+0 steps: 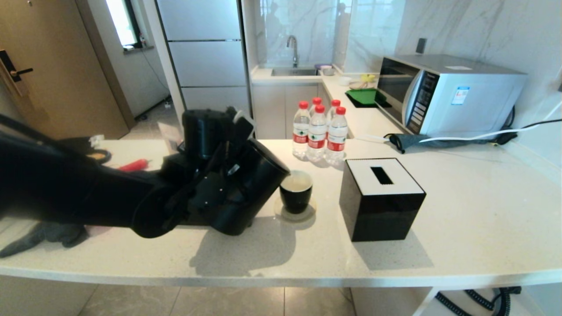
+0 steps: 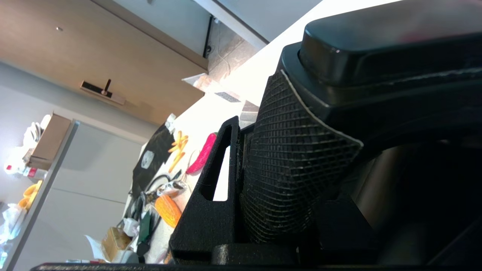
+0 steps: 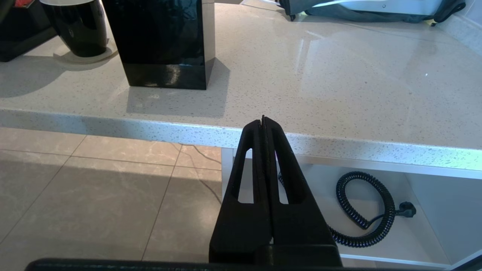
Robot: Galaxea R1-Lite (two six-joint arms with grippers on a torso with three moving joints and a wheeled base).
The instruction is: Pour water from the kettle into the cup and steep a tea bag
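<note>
While tilted, matte black kettle [image 1: 246,188].

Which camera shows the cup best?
The head view: the cup shows whole on its coaster, rim and white inside visible, beside the tilted kettle. The right wrist view catches only its glossy black side at the edge. The left wrist view misses it.

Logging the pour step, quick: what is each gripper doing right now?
Left gripper: shut on the kettle handle, kettle tilted toward the cup.
Right gripper: shut, empty, just beyond the counter edge.
</note>
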